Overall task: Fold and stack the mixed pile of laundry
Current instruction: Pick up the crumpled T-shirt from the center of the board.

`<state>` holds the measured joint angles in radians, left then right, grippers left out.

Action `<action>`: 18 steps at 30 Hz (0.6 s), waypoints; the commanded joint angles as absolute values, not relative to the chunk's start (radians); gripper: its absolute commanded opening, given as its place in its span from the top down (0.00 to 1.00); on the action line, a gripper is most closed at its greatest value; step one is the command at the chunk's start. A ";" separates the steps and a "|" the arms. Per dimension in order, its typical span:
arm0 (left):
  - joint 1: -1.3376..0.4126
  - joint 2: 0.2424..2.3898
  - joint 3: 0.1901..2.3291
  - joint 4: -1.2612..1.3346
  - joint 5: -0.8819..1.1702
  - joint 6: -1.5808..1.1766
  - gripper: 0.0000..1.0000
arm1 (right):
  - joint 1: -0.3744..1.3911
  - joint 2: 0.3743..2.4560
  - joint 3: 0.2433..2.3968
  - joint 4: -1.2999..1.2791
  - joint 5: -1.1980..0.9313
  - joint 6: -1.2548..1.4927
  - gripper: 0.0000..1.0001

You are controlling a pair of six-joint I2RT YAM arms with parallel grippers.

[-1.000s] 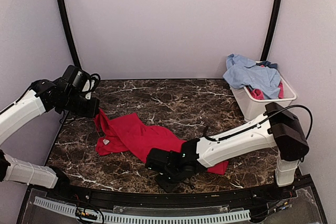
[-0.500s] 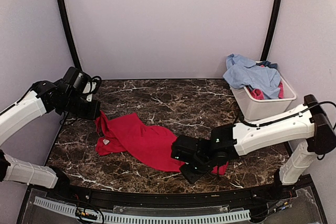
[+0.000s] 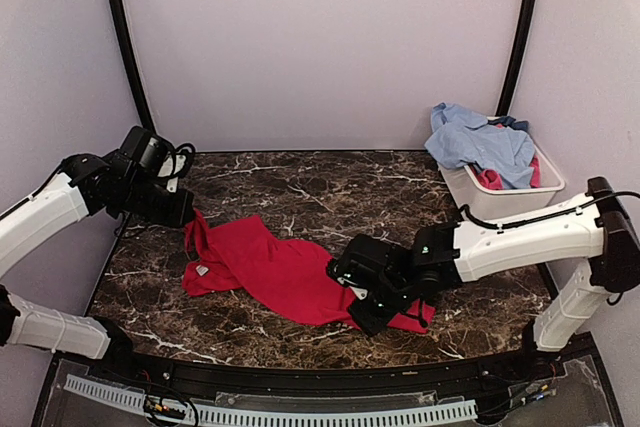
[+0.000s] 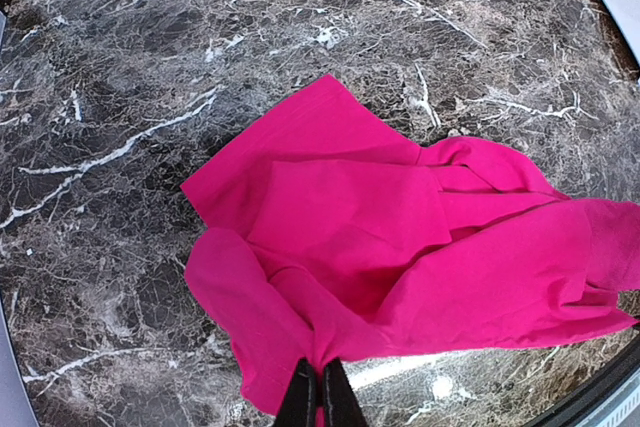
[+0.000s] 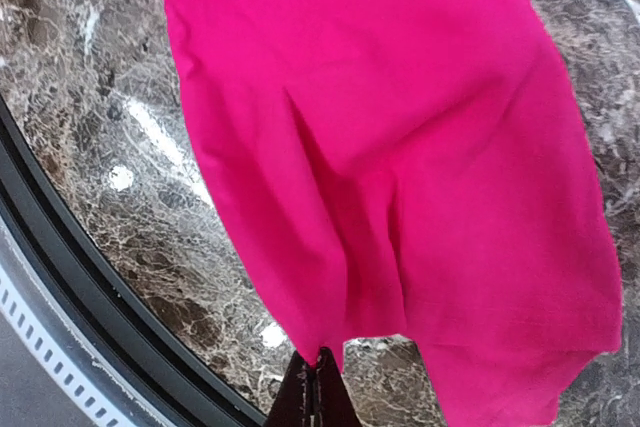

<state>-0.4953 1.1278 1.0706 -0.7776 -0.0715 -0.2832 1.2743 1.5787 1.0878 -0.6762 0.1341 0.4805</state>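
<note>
- A white rectangular plastic tub (image 3: 495,205) is sitting at the right of the overhead view. A large light-blue collared shirt (image 3: 478,142) is spilling over its rim, a pink-red piece (image 3: 488,179) is peeking out beneath, and a darker blue piece (image 3: 510,124) is showing at the back.
- A red cloth garment (image 3: 265,267) is lying rumpled across the middle of the dark, white-veined marble tabletop (image 3: 330,187), well apart from the tub.
- Pale lilac walls (image 3: 320,47) are closing in the table.
- The left gripper (image 3: 188,219) is pinching the garment's upper-left end, jaws closed on cloth.
- The right gripper (image 3: 368,319) is clamping its lower-right edge.
- The wrist views are showing each pinch close up, fingers (image 4: 298,402) pressed together on a bunched fold. From overhead, the gripper bodies are hiding the pinches.
</note>
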 commanded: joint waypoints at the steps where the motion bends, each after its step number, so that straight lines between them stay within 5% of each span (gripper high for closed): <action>1: -0.489 1.148 1.062 -0.754 -0.070 -0.275 1.00 | 1.275 1.668 1.081 -0.602 0.089 0.419 1.00; 5: -0.489 1.167 1.067 -0.742 -0.065 -0.274 1.00 | 1.268 1.735 1.111 -0.615 0.130 0.403 1.00; 9: -0.489 1.175 1.070 -0.740 -0.071 -0.266 1.00 | 1.269 1.754 1.110 -0.585 0.073 0.383 0.55; 11: -0.489 1.176 1.069 -0.739 -0.074 -0.265 1.00 | 1.269 1.754 1.105 -0.577 0.065 0.378 0.42; 18: -0.489 1.182 1.069 -0.732 -0.076 -0.266 1.00 | 1.268 1.788 1.113 -0.608 0.123 0.358 0.40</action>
